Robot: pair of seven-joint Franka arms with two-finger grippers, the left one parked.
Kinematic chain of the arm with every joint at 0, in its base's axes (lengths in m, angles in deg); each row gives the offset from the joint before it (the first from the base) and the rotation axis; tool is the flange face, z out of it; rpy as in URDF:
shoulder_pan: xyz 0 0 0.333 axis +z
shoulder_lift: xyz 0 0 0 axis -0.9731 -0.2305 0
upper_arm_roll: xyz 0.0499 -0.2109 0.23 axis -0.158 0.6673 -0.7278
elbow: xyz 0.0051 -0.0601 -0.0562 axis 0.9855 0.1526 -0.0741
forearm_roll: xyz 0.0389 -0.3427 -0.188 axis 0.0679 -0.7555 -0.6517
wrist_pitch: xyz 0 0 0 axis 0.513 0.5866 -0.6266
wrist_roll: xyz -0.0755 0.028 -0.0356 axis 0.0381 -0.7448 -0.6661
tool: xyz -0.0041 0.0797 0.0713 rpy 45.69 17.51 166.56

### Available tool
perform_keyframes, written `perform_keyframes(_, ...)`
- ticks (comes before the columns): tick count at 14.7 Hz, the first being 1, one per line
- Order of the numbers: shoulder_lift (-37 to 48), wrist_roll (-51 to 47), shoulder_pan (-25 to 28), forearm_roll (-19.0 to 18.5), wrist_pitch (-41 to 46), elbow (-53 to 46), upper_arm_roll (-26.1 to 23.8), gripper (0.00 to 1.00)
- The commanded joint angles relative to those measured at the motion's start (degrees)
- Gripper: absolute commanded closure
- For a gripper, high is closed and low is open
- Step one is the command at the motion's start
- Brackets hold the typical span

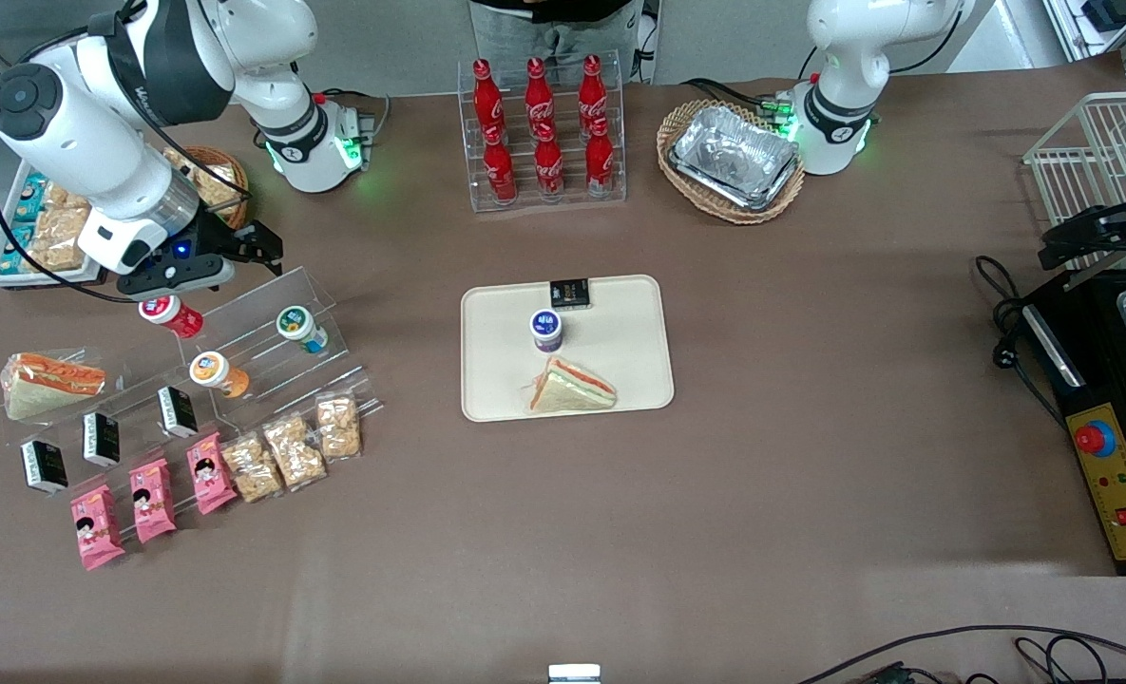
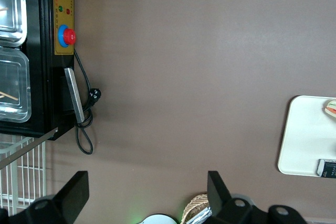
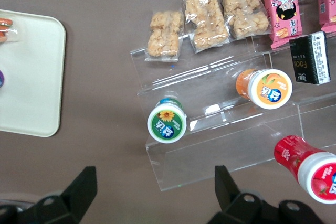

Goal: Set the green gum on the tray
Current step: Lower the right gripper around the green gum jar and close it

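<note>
The green gum (image 1: 299, 328) lies on a step of a clear acrylic stand (image 1: 239, 313), its green-rimmed lid with a flower label facing up; it also shows in the right wrist view (image 3: 167, 121). My gripper (image 1: 260, 249) hangs open and empty above the table, just off the stand's edge and farther from the front camera than the gum. In the right wrist view the gripper (image 3: 155, 195) has its fingers spread wide with the stand's corner between them. The beige tray (image 1: 629, 313) lies mid-table, also in the right wrist view (image 3: 31, 77), holding a blue-purple-lidded bottle (image 1: 545, 330), a sandwich (image 1: 572, 388) and a black box (image 1: 570, 293).
An orange-lidded bottle (image 1: 219, 372) and a red bottle (image 1: 173, 315) share the stand. Snack packs (image 1: 292, 448), pink packs (image 1: 149, 499), black boxes (image 1: 102, 439) and a wrapped sandwich (image 1: 49, 383) lie nearer the camera. A cola rack (image 1: 545, 133) and a foil-tray basket (image 1: 734, 157) stand farther back.
</note>
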Motion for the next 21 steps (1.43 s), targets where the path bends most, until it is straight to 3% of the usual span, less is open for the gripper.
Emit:
perform_keyframes(1, 0.46, -0.44, 0.38, 0.35, -4.94, 3.84, 0.22, 0.0)
perform_keyframes(14, -11.59, -0.35, 2.13, 0.35, -22.69, 10.87, 0.14, 0.0)
perform_keyframes(21, -13.7, -0.18, 2.32, -0.43, -23.76, 11.05, 0.14, 0.0)
